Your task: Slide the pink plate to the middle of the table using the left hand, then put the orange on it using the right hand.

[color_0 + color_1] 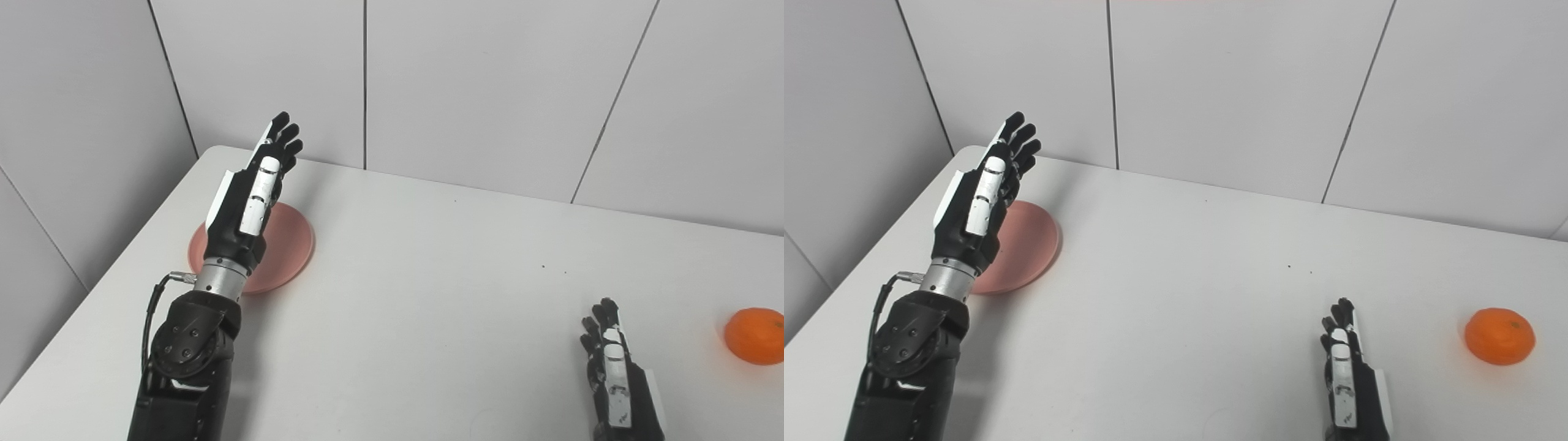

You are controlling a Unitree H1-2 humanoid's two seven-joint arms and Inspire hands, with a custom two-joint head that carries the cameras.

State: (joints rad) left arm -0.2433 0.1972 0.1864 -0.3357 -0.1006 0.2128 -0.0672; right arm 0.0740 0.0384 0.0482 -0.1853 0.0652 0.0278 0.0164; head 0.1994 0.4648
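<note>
My left robot hand (254, 193) open above pink plate (288, 245); right robot hand (1344, 373) open, empty, orange (1499, 336) to its right on tabletop (1182, 275).

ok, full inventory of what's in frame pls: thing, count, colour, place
plate: 1, pink, far left of the table, partly behind the left hand
orange: 1, orange, right side of the table, near the edge, clear of the right hand
table: 1, white, fills the lower frame
wall panels: grey-white, behind and left of the table
left hand: 1, black and white, raised over the plate, fingers extended, holding nothing
right hand: 1, black and white, low at the bottom right, fingers extended, empty
</note>
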